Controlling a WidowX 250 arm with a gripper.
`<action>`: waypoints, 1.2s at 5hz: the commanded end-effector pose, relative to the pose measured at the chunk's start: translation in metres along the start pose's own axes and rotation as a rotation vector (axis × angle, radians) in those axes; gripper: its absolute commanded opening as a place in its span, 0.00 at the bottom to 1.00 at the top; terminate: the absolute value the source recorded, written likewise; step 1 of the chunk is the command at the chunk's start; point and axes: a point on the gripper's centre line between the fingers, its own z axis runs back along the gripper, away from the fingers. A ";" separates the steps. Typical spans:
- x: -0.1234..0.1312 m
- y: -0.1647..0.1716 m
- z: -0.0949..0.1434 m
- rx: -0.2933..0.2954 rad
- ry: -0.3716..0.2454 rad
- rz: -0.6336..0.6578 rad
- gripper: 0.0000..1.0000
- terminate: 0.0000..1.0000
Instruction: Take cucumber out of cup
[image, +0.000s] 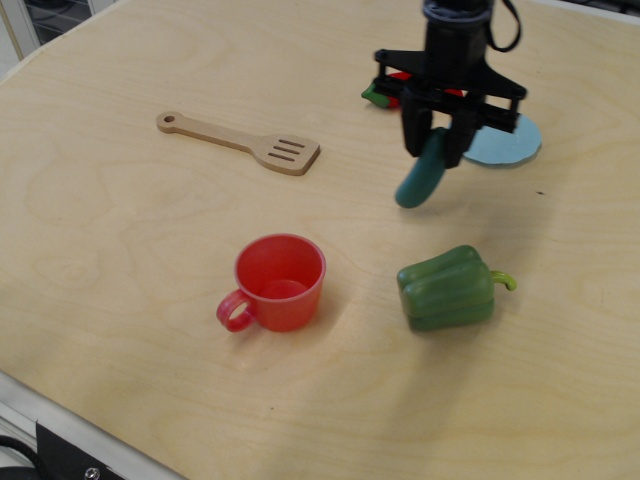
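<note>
My gripper (437, 138) is shut on the upper end of the dark teal-green cucumber (421, 179). The cucumber hangs tilted below the fingers, above the table, well to the upper right of the cup. The red cup (279, 281) stands upright near the middle front of the table, its loop handle pointing lower left, and it looks empty inside.
A green bell pepper (447, 289) lies right of the cup, below the gripper. A light-blue plate (510, 145) lies partly behind the gripper. A red chili pepper (385, 91) is mostly hidden behind the arm. A wooden spatula (240, 143) lies at the upper left.
</note>
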 end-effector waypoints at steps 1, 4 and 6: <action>0.011 -0.020 0.001 -0.048 -0.006 -0.069 1.00 0.00; 0.008 -0.016 0.008 -0.047 -0.010 -0.045 1.00 0.00; 0.005 -0.005 0.033 -0.052 -0.063 -0.023 1.00 0.00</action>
